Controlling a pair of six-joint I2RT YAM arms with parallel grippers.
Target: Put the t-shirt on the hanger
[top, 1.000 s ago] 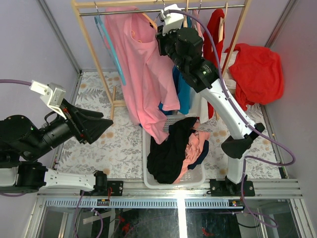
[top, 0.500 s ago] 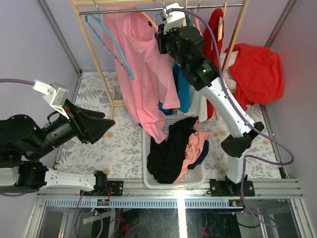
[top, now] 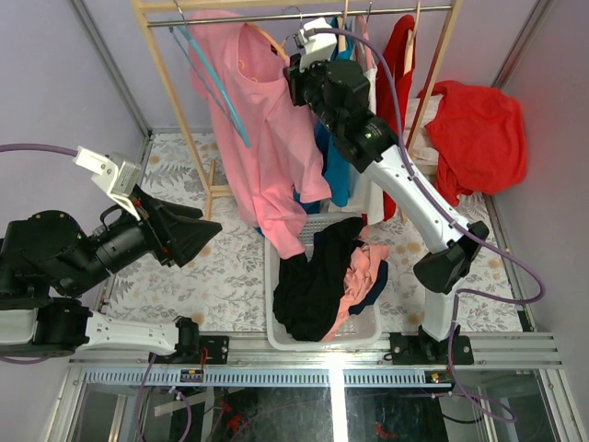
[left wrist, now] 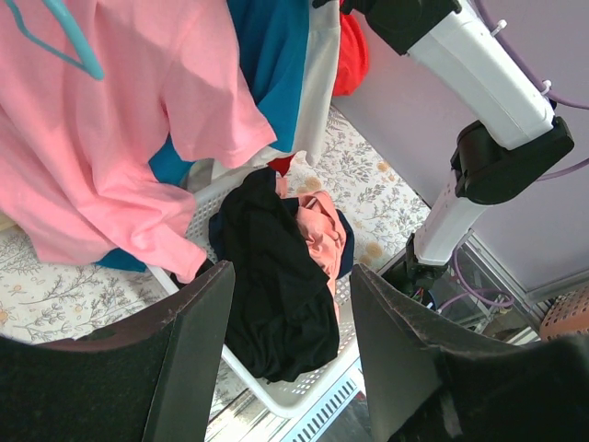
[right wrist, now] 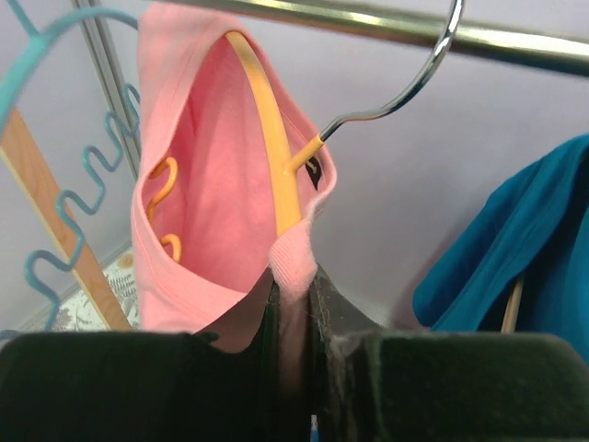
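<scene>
Room: purple walls, floral surface [top: 175,184]; I see a metal rail [right wrist: 368,23] at 12 o'clock.
Garment: t-shirt [top: 267,138] hangs on the hanger [right wrist: 267,147], whose hook sits over the rail.
Right arm: right end effector [right wrist: 293,304] is clamped on the t-shirt collar, just under the hanger.
Left arm: left end effector [left wrist: 290,276] at 8 o'clock, fingers apart, holding nothing.

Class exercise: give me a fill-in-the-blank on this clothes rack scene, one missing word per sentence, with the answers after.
1. The right gripper pinches the collar of the ___ t-shirt.
2. The orange hanger inside that t-shirt hooks over the metal ___.
3. The left gripper is ___ and holds nothing.
4. The black garment lies in the white ___.

Missing words: pink; rail; open; basket.
</scene>
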